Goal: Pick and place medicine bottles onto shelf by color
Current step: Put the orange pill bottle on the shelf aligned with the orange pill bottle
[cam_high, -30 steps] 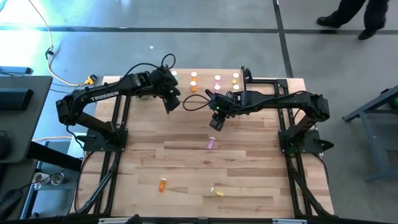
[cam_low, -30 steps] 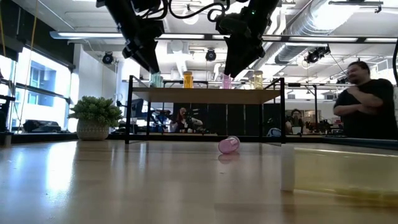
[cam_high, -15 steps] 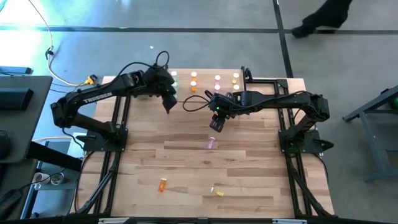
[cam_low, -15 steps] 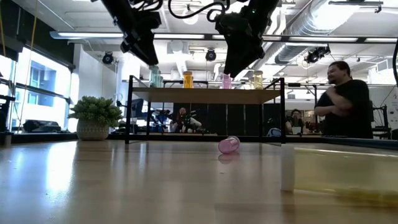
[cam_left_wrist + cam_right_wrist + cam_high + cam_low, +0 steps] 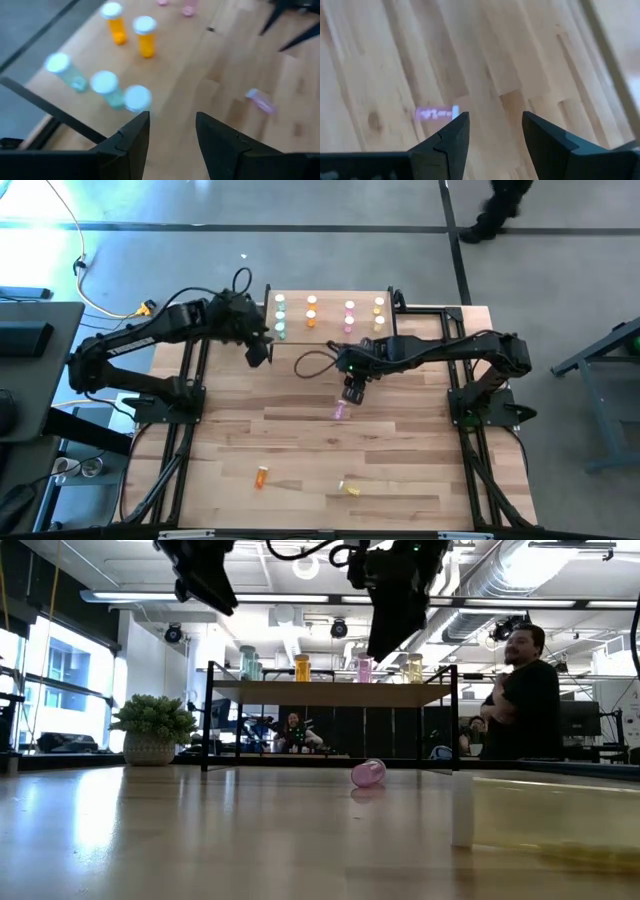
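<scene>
A: Medicine bottles, high view: nine stand capped on the shelf (image 5: 328, 292) in colour columns, green, orange, pink, yellow. A pink bottle (image 5: 341, 411), an orange one (image 5: 261, 476) and a yellow one (image 5: 350, 488) lie loose on the table (image 5: 300, 440).

B: Arms?

A: Right gripper (image 5: 351, 393) hangs just above the pink one, likely next pick. Left gripper (image 5: 258, 355) sits beside the shelf's green end, carrying nothing.

B: Low view?

A: Pink bottle on its side in front of the shelf legs, both grippers high above. A person stands behind on the right.

B: Left wrist?

A: Fingers (image 5: 134, 135) parted, empty; green bottles (image 5: 107, 87) ahead, orange behind them.

B: Right wrist?

A: Fingers (image 5: 451, 137) apart, nothing between them, pink bottle lying just off one fingertip, so probably lining up.
</scene>
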`<control>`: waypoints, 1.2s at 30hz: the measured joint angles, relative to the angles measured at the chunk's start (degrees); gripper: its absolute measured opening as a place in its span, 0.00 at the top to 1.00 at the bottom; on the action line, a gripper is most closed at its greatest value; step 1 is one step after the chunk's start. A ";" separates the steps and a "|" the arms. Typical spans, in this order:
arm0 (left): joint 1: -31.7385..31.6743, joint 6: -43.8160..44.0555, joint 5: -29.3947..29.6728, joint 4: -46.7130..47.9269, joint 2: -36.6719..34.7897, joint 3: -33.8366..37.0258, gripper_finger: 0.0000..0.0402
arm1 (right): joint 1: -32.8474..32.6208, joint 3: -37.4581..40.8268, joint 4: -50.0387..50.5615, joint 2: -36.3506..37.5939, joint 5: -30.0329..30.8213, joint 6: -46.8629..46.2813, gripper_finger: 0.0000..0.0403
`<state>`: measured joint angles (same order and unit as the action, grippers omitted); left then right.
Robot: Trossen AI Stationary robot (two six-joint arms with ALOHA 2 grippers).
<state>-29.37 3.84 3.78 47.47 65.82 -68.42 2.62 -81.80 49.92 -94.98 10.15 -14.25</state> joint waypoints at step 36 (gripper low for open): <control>46.60 54.88 10.98 -1.21 -5.67 21.24 0.62 | -20.13 11.54 -0.24 0.00 0.79 -27.63 0.57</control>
<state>17.22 58.73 14.77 46.26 60.15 -47.18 -17.51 -70.26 49.68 -94.98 10.94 -41.89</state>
